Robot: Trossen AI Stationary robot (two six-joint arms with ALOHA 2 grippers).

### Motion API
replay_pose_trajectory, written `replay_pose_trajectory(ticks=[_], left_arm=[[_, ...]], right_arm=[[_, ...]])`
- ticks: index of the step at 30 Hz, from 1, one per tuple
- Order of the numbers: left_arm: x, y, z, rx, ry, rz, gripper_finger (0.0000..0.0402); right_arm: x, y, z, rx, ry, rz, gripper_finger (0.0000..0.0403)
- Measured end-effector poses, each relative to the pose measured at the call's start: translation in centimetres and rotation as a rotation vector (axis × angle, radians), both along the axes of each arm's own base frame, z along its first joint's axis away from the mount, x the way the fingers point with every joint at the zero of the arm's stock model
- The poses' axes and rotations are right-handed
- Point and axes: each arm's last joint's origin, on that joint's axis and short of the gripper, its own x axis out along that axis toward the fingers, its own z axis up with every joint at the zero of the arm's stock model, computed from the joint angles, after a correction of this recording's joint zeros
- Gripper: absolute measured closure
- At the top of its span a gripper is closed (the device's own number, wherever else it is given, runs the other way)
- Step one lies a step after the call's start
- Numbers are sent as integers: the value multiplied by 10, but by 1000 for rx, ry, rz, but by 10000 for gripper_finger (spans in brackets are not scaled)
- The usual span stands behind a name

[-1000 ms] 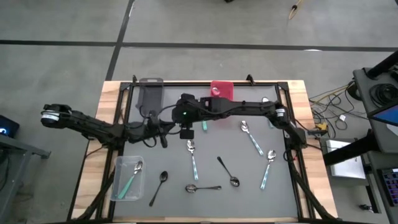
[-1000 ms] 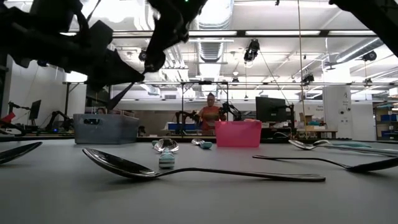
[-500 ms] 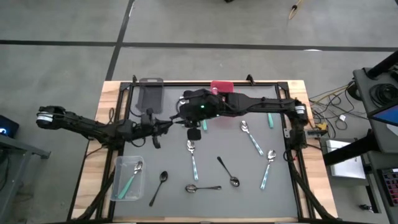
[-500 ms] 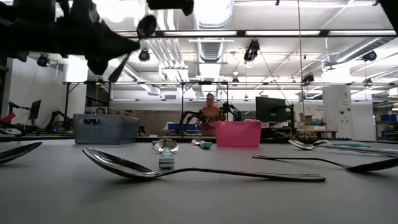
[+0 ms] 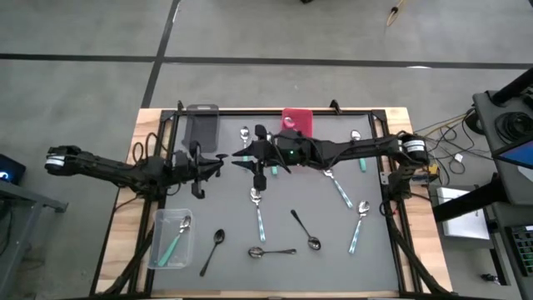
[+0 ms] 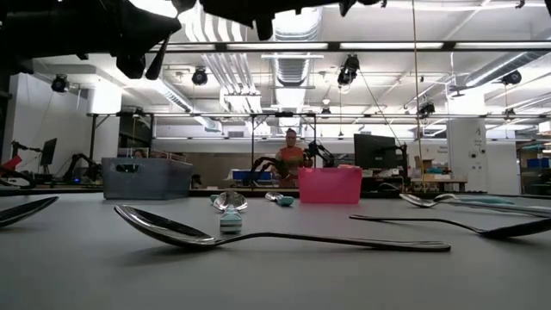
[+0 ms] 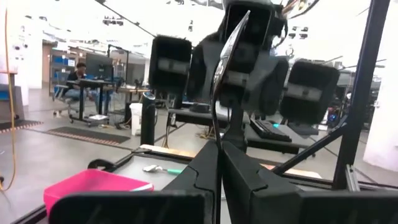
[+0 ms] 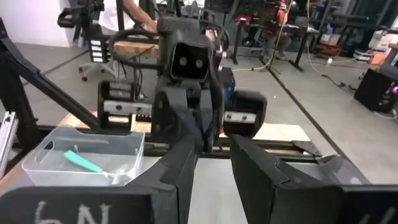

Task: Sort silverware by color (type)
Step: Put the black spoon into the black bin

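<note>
Fingers of the left gripper (image 7: pixel 219 180) are pressed together on the thin handle of a dark spoon (image 7: pixel 225 68), which stands upright from the fingertips with its bowl at the free end. In the high view the left gripper (image 5: pixel 210 160) sits above the mat between the grey bin (image 5: pixel 200 127) and the clear bin (image 5: pixel 170 238). The right gripper (image 5: pixel 241 156) faces it at close range; its fingers (image 8: pixel 180 163) stand apart with nothing between them, just short of the left arm's fingers.

Progress, judged from the current layout: early.
- Sorted: the clear bin holds one teal-handled spoon (image 5: pixel 176 239); a second item in it cannot be ruled out.
- In hand: one dark spoon, held in the air and not yet placed.
- Remaining on the grey mat (image 5: pixel 375 267): teal-handled spoons at centre (image 5: pixel 258 212), at right centre (image 5: pixel 336 183), at lower right (image 5: pixel 359 223), near the right edge (image 5: pixel 359 148) and near the back edge (image 5: pixel 245 134); dark spoons at lower left (image 5: pixel 212 249), lower centre (image 5: pixel 271 251) and centre right (image 5: pixel 303 229).

Limits of observation:
- The grey bin looks empty, and the red bin (image 5: pixel 297 119) holds a light-coloured spoon.
- A short teal piece beneath the right arm is partly covered.
- The low view shows both arms only as dark shapes at the upper edge.
- Whether the grippers touch cannot be determined.
</note>
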Motion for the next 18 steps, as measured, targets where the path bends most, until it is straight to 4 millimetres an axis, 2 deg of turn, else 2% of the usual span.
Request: replay_pose_trajectory(ticks=[13,18], left_arm=[[-3,0,8,5,-84,-1,401],[-3,1,8,9,-82,16,401]], right_arm=[[29,-3,-50,88,12,-11,307],[35,-2,-60,97,-15,-1,307]])
